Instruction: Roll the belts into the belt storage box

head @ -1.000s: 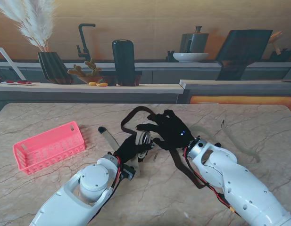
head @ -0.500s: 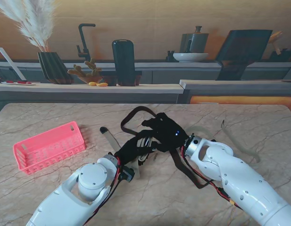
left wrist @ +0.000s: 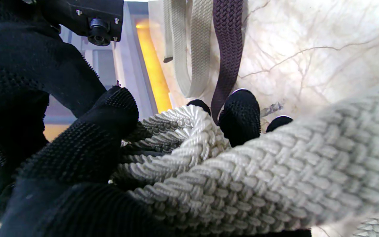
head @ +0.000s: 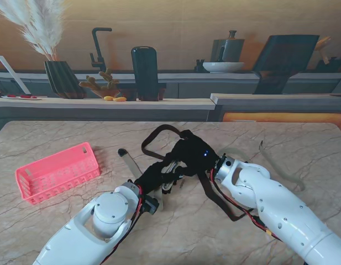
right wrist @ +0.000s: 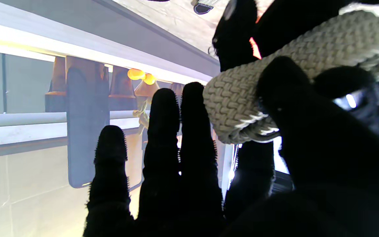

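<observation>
The black-gloved left hand [head: 153, 175] is clenched round a partly coiled cream woven belt [left wrist: 242, 171]; in the left wrist view its fingers [left wrist: 240, 115] curl over the braided roll and the thumb presses the coil from the other side. The black-gloved right hand [head: 191, 156] meets it at the middle of the table, pinching the same cream belt: in the right wrist view the webbing [right wrist: 275, 65] lies across the thumb while three fingers [right wrist: 163, 138] stand straight and free. From the stand's view the two hands touch over the coil [head: 169, 165].

A dark brown woven belt [head: 156, 136] loops out from beneath the hands, arching away from me and also trailing nearer to me beside the right forearm. A second pale strap end [head: 126, 160] lies on the beige marble table [head: 59, 221] just left of the hands.

The pink slotted plastic storage box [head: 57, 171] sits well apart on the left, holding no belt.
</observation>
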Action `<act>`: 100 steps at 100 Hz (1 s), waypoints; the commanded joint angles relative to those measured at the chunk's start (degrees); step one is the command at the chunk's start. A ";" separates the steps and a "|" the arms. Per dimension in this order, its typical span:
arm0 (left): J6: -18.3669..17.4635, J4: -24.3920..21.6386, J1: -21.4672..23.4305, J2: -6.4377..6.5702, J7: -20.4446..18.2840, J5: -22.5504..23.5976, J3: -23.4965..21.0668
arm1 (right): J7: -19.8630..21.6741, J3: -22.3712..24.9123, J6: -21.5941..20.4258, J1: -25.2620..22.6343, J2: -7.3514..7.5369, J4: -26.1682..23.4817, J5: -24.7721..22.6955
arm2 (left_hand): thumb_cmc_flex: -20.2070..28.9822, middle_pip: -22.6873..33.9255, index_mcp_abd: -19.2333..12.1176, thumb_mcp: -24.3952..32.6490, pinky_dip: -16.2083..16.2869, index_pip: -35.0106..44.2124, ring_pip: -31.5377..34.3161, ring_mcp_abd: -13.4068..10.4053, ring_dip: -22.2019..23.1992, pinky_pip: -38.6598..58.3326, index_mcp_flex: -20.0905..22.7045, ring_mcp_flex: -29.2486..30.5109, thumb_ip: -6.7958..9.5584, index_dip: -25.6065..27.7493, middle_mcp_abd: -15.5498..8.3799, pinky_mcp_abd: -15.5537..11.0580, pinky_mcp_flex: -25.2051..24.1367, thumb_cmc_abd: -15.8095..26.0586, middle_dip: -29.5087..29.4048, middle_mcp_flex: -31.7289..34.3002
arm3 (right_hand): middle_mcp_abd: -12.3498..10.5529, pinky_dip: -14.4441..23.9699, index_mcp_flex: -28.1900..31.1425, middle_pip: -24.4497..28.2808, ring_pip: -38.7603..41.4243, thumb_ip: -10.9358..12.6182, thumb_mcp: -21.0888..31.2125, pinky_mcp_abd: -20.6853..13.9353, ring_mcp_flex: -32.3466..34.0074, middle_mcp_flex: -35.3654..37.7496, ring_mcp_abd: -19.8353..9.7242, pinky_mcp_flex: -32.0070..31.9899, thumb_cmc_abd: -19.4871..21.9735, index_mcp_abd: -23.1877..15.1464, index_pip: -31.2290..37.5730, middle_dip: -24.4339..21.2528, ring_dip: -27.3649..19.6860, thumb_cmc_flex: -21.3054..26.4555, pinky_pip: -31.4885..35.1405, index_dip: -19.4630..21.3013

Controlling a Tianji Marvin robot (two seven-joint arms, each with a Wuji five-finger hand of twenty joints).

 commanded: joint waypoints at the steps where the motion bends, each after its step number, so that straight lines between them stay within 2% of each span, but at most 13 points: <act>1: -2.09 -0.51 0.41 -0.28 0.57 -0.18 -1.01 | -0.71 0.82 1.67 -1.44 -0.07 -1.25 -1.04 | -5.52 -8.44 -0.76 -3.61 -0.27 -5.97 -6.01 1.99 0.24 -5.74 -3.57 -7.16 1.66 -2.21 1.00 -0.14 -6.45 3.06 -5.34 -6.56 | -4.78 0.45 9.90 2.66 1.43 -0.10 3.38 1.32 1.40 4.85 -1.03 -0.13 3.78 -0.48 15.85 1.37 1.26 0.59 1.66 2.93; 7: -3.11 -0.78 0.86 -0.27 0.91 -0.42 -1.53 | -1.36 2.16 3.59 -2.43 -0.02 -2.23 -1.74 | -5.65 -14.14 -1.51 -5.90 -2.30 -9.19 -14.95 2.70 -1.39 -12.87 -5.62 -15.68 1.80 -3.54 1.75 -0.64 -13.25 3.26 -9.83 -11.85 | -4.31 0.43 9.78 3.07 2.31 -0.11 3.40 1.70 1.20 4.48 -0.69 -0.26 4.06 0.04 15.90 1.51 1.62 0.87 2.14 3.01; 21: -5.43 -1.30 1.72 -0.35 2.03 -0.79 -2.28 | -2.82 5.56 7.82 -4.84 -0.10 -4.70 -2.95 | -5.86 -20.10 -2.21 -7.46 -4.37 -11.86 -22.80 2.04 -4.31 -17.77 -7.00 -21.22 2.01 -4.53 1.60 -0.56 -16.56 3.40 -14.89 -16.38 | -3.34 0.24 9.55 4.17 3.93 0.31 3.03 2.18 0.81 3.64 -0.13 -0.71 4.38 1.52 15.94 1.37 2.07 1.78 3.32 3.31; 37: -7.09 -1.63 2.62 -0.70 3.63 -1.72 -2.65 | -4.53 8.73 11.91 -7.26 -0.33 -7.36 -3.99 | -5.85 -23.17 -2.50 -7.61 -5.49 -12.96 -27.06 1.36 -6.51 -19.80 -7.99 -23.13 2.11 -4.91 1.91 -0.99 -17.29 3.34 -18.43 -17.67 | -2.54 -0.24 9.48 5.52 5.25 0.83 2.63 2.54 0.44 2.96 0.60 -1.32 4.47 2.57 15.87 0.85 2.14 2.54 4.71 3.56; 47: -7.69 -1.72 3.03 -0.89 3.98 -3.07 -2.73 | -5.84 10.27 14.14 -8.54 -0.53 -8.70 -4.40 | -5.63 -24.41 -2.66 -7.13 -6.46 -13.73 -29.83 0.36 -8.32 -21.41 -8.20 -24.10 2.09 -5.45 1.97 -2.14 -17.46 3.27 -20.36 -18.32 | -2.05 -0.43 9.36 6.02 5.75 1.05 2.64 2.73 0.45 2.69 0.81 -1.43 4.40 3.41 15.84 0.77 2.19 2.82 5.17 3.58; 69: -8.77 -1.58 3.06 -0.97 4.05 -3.45 -2.06 | -9.20 13.12 18.06 -10.66 -1.26 -11.22 -4.33 | -4.57 -23.97 -2.97 -5.68 -6.88 -13.58 -30.56 0.32 -8.97 -22.06 -8.44 -24.08 2.20 -5.49 1.14 -2.35 -17.54 3.12 -20.75 -17.96 | -1.63 -1.32 8.89 7.59 7.35 1.67 1.86 2.70 0.12 1.56 0.93 -1.85 5.02 4.13 15.74 0.58 2.30 3.36 6.67 3.83; 73: -8.98 -1.63 3.07 -0.96 4.00 -3.49 -1.90 | -9.84 13.59 18.73 -10.99 -1.42 -11.67 -4.22 | -4.26 -22.77 -2.94 -4.52 -6.43 -13.20 -26.50 -0.10 -6.33 -20.95 -8.65 -22.69 2.07 -5.40 1.21 -2.52 -17.01 2.95 -19.98 -17.78 | -1.60 -1.39 8.87 7.70 7.50 1.70 1.76 2.64 0.21 1.53 0.89 -1.82 5.10 4.11 15.75 0.57 2.32 3.32 6.78 3.85; 78: -8.98 -1.78 3.06 -1.00 4.14 -3.34 -1.64 | -10.51 14.05 19.55 -11.34 -1.69 -12.11 -3.86 | -3.85 -19.20 -2.28 -2.96 -4.02 -12.44 -11.29 -0.60 2.82 -15.42 -8.66 -15.50 2.00 -5.22 1.04 -2.76 -12.85 3.05 -17.46 -15.32 | -1.47 -1.49 8.71 7.94 7.78 1.80 1.63 2.53 0.26 1.29 0.87 -1.79 5.30 4.19 15.74 0.64 2.38 3.39 6.99 3.89; 83: -9.23 -1.88 3.07 -1.03 4.20 -3.33 -1.34 | -10.83 14.28 20.19 -11.57 -2.09 -12.38 -2.92 | -3.50 -17.18 -2.24 -1.66 -2.41 -11.67 -3.01 -1.45 6.92 -11.80 -8.86 -12.28 2.02 -5.12 0.77 -3.26 -10.49 2.77 -15.84 -14.74 | -1.22 -1.60 8.57 8.20 8.04 1.91 1.49 2.45 0.23 1.10 0.87 -1.81 5.35 4.40 15.76 0.69 2.42 3.54 7.21 3.95; 87: -9.40 -1.93 3.04 -1.13 4.58 -3.15 -0.99 | -10.83 14.29 20.63 -11.67 -2.46 -12.48 -1.85 | -3.68 -14.84 -1.81 -0.50 -0.57 -10.88 4.77 -3.52 9.38 -7.29 -8.52 -7.70 1.91 -5.07 0.72 -3.68 -6.94 2.72 -14.24 -13.19 | -1.17 -1.66 8.53 8.34 8.20 1.96 1.40 2.44 0.30 1.03 0.90 -1.83 5.40 4.50 15.77 0.71 2.45 3.56 7.31 3.98; 100: -10.79 -1.20 2.62 -1.87 7.38 -1.66 0.56 | -10.29 13.15 21.64 -11.44 -3.68 -11.83 2.13 | -3.86 -13.47 -1.74 0.79 -0.14 -9.70 7.51 -4.29 8.89 -5.95 -8.79 -6.52 1.84 -4.97 0.24 -4.14 -6.00 2.80 -13.21 -13.35 | -1.15 -1.82 8.53 8.65 8.56 2.08 1.21 2.35 0.51 0.91 1.06 -1.84 5.43 4.54 15.82 0.68 2.50 3.63 7.57 4.04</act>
